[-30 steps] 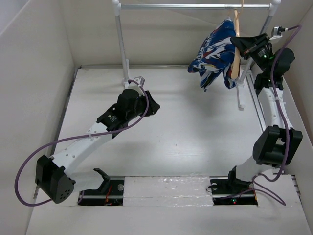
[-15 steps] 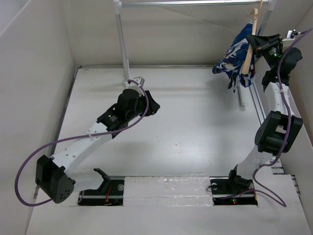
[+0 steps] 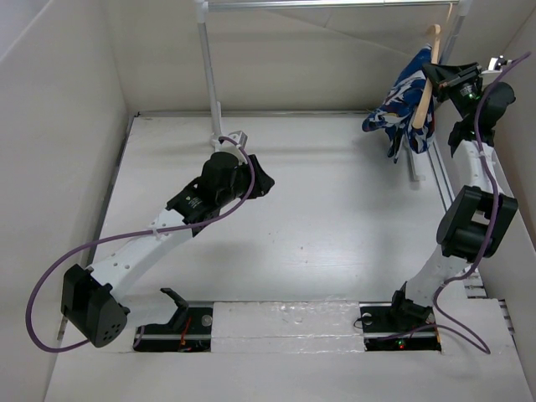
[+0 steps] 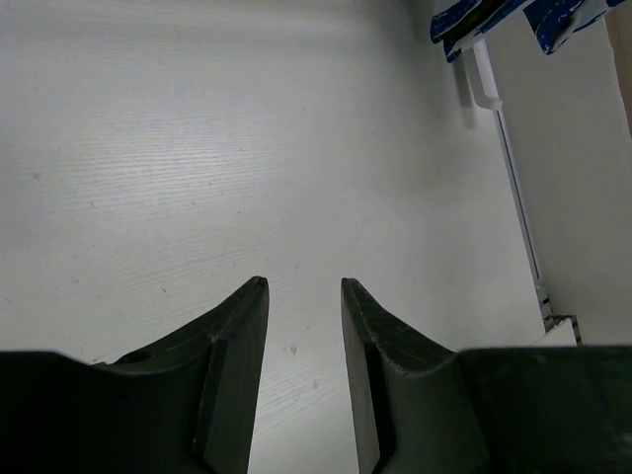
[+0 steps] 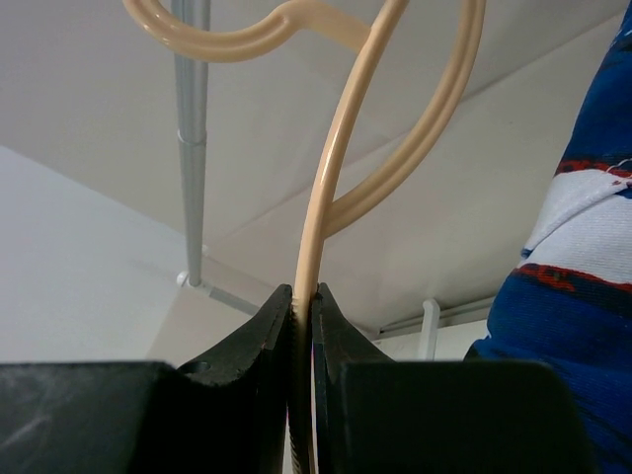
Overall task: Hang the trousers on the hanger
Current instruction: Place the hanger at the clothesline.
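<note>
White-linked left arm (image 3: pixel 138 255) and right arm (image 3: pixel 474 172) (black joints, purple cables (image 3: pixel 33 295)).

A grey metal rail (image 3: pixel 335 4) on white posts (image 3: pixel 208 71) stands at the white table's (image 3: pixel 335 218) far edge.

Bright, even light; soft shadows, slight blur.

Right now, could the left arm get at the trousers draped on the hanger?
Probably only at a stretch. Nothing lies between the open left gripper and the trousers, but they hang in the far right corner, raised on the hanger that the right gripper clamps.
</note>
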`<state>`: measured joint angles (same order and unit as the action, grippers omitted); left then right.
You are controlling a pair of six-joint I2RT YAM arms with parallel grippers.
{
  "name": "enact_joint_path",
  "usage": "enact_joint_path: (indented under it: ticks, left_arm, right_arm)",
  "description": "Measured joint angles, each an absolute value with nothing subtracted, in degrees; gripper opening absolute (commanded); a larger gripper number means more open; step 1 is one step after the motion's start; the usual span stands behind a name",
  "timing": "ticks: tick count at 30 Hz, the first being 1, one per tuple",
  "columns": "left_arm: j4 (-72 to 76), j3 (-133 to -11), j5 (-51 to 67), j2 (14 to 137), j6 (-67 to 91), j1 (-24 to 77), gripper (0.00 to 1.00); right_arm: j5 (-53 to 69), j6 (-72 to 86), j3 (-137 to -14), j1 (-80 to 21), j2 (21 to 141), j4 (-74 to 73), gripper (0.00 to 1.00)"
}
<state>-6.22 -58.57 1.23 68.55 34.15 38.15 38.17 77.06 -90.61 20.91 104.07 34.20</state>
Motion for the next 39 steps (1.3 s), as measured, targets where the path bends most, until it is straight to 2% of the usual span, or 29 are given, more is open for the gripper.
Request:
enact_joint_path:
  ticks: [17,24,31,38,39]
  left_arm:
    - [-5.8,-58.6,3.0,69.6,35.8,38.2,0.32]
    - [-5.9,-58.6,3.1,69.6,35.7,38.2,0.33]
    - [-6.8,-58.6,2.8,69.5,35.3,38.2,0.33]
    - [-7.6,-58.6,2.6,68.6,34.9,38.2,0.34]
    - [-7.6,-58.6,2.5,68.5,34.9,38.2,0.34]
  right_arm:
    - [28.5,77.1,-91.1,14.3,96.6,25.6,0.0]
    - [24.5,77.1,-99.5,13.2,97.7,17.8,0.0]
    - [18.6,75.4,-95.0,12.7,96.6,15.9,0.0]
    - [18.4,74.8,-90.9,14.1,96.3,15.8,0.0]
    - [18.5,74.5,-90.4,14.4,96.2,16.0,0.12]
